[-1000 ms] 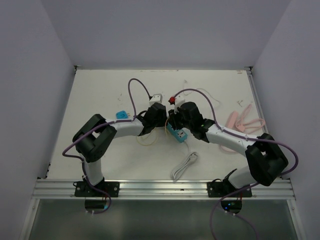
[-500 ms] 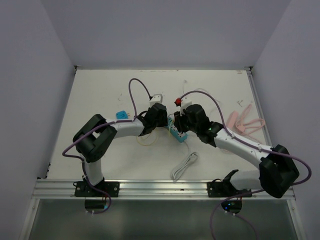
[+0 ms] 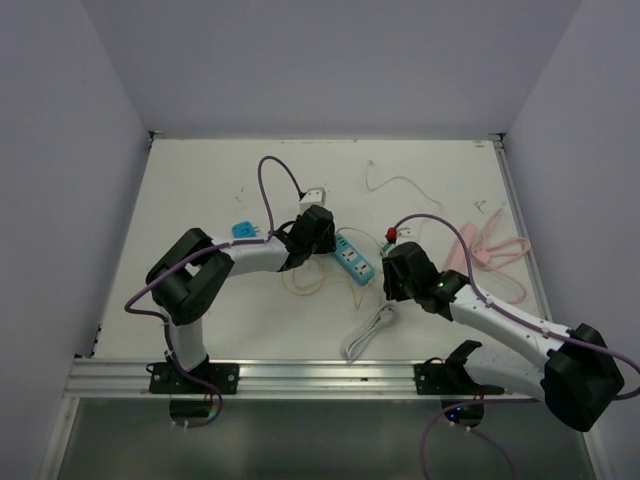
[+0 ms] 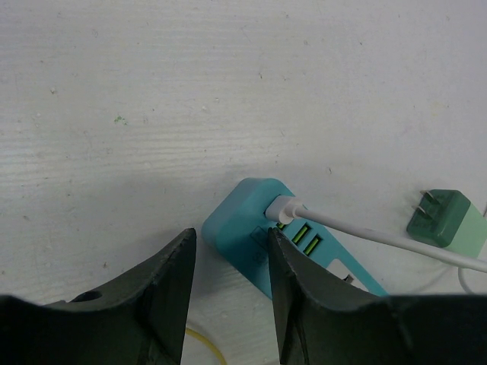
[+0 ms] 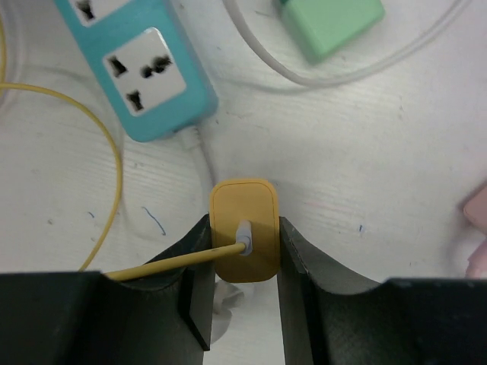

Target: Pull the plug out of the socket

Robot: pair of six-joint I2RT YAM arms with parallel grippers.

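Right wrist shows right hand [image 5: 242, 234] clamping yellow plug [image 5: 243, 201] near socket [image 5: 144, 68].

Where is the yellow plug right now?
In the right wrist view the yellow plug sits clamped in the right tool, just past the end of the teal power strip, clear of its sockets.

**Q:** What else sits on the white painted tabletop [image 3: 200, 180], apart from the main bits?

**A:** Right side: pale pink plastic clothes hangers [image 3: 490, 245], overlapping each other. Near the front edge, approx. centre-right: a bundled coil of white cable [image 3: 368, 333]. Towards the back: a loose thin white wire [image 3: 400, 182], curved.

**Q:** Any small items?

**A:** Yes. A small blue plug adapter [image 3: 243, 230] lies left of centre. A mint-green square adapter [image 4: 445, 220] w/ two metal prongs lies flat. A silver metal rail [image 3: 320, 375] runs along the front edge.
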